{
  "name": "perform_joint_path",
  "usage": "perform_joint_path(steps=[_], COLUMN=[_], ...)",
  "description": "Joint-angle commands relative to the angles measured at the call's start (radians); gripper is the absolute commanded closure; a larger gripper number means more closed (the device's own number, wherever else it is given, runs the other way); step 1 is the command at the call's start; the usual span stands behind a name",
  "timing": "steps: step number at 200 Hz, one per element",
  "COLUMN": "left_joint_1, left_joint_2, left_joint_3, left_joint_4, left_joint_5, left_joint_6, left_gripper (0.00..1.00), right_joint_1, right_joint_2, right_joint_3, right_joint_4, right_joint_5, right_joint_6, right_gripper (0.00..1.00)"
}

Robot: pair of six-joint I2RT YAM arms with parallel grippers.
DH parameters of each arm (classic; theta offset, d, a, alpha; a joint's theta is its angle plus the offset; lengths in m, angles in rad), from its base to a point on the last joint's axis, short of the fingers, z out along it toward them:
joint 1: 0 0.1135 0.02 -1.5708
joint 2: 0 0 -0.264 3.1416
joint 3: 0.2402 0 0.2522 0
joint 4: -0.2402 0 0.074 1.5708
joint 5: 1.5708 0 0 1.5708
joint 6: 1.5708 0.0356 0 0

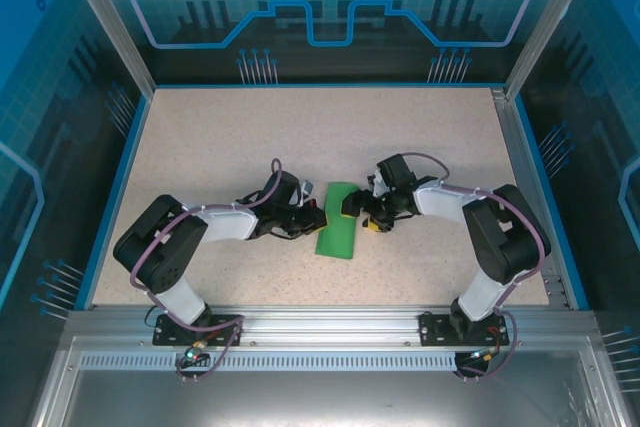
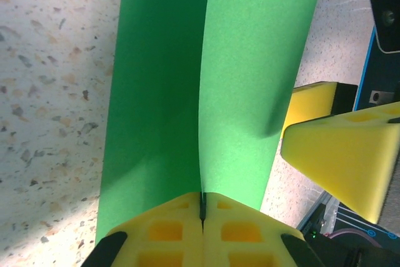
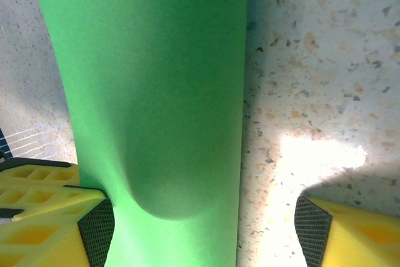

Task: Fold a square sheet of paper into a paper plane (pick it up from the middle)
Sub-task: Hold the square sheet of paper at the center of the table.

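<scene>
The square sheet of paper (image 1: pixel 338 219) is bright green and folded into a narrow strip lying mid-table between both arms. My left gripper (image 1: pixel 312 217) is at its left side. In the left wrist view, the left gripper (image 2: pixel 202 217) is shut on the free edge of the sheet's raised top layer. My right gripper (image 1: pixel 365 215) is at the strip's right side. It stands open (image 3: pixel 203 232) over the sheet (image 3: pixel 150 79), which bulges up beside its left pad (image 3: pixel 100 229). The right pad (image 3: pixel 312 229) is over bare table. A paper plane is out of view.
The speckled beige table (image 1: pixel 250 137) is ringed by a blue rim and glass walls. The right gripper's yellow fingers (image 2: pixel 340 148) sit close to the strip's right edge in the left wrist view. A metal rail (image 1: pixel 320 322) holds both arm bases at the near edge.
</scene>
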Motion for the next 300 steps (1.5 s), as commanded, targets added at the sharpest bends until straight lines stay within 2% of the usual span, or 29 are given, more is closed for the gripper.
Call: perform_joint_path(steps=[1,38,54,67,80,114,148,163,177,186,190,206,218,239,256,300], left_joint_1=[-0.006,-0.007,-0.007,-0.007,-0.007,-0.006,-0.006,-0.007,-0.007,-0.007,-0.007,-0.006,-0.006,-0.007,-0.006,-0.006], left_joint_2=[-0.028,-0.041,-0.051,-0.054,-0.05,-0.024,-0.015,-0.012,-0.007,-0.01,-0.012,-0.04,-0.077,-0.142,-0.178,-0.195], left_joint_3=[0.03,0.038,0.044,0.054,0.063,0.093,0.1,0.108,0.12,0.123,0.127,0.125,0.119,0.104,0.093,0.068], left_joint_4=[-0.037,-0.06,-0.086,-0.098,-0.106,-0.135,-0.156,-0.166,-0.186,-0.198,-0.212,-0.249,-0.277,-0.345,-0.38,-0.387], left_joint_5=[-0.014,-0.002,-0.005,0.0,0.0,0.004,-0.015,-0.018,-0.016,-0.023,-0.034,-0.086,-0.127,-0.217,-0.26,-0.274], left_joint_6=[0.032,0.042,0.052,0.062,0.072,0.083,0.081,0.084,0.091,0.092,0.094,0.089,0.086,0.087,0.092,0.083], left_gripper=[1.0,1.0,1.0,1.0,1.0,1.0,0.99,0.92,0.89,0.79,0.73,0.71,0.6,0.51,0.48,0.46], right_joint_1=[0.009,0.022,0.032,0.055,0.079,0.096,0.077,0.071,0.072,0.072,0.072,0.072,0.072,0.072,0.074,0.086], right_joint_2=[-0.042,-0.068,-0.07,-0.071,-0.058,-0.047,-0.051,-0.036,-0.022,-0.015,-0.012,-0.004,-0.005,-0.006,0.001,0.051], right_joint_3=[0.009,-0.002,0.01,0.012,0.017,0.039,0.029,0.029,0.029,0.029,0.029,0.029,0.03,0.034,0.044,0.096], right_joint_4=[-0.022,-0.04,-0.092,-0.093,-0.116,-0.142,-0.128,-0.126,-0.112,-0.103,-0.102,-0.106,-0.118,-0.138,-0.166,-0.221], right_joint_5=[0.012,0.029,0.079,0.098,0.117,0.192,0.167,0.163,0.151,0.143,0.141,0.15,0.167,0.198,0.223,0.223], right_joint_6=[-0.014,-0.028,-0.03,-0.028,-0.036,-0.023,-0.032,-0.029,-0.022,-0.016,-0.012,0.002,0.014,0.027,0.034,0.003], right_gripper=[0.2,0.21,0.27,0.38,0.43,0.47,0.52,0.53,0.53,0.53,0.54,0.54,0.53,0.53,0.52,0.5])
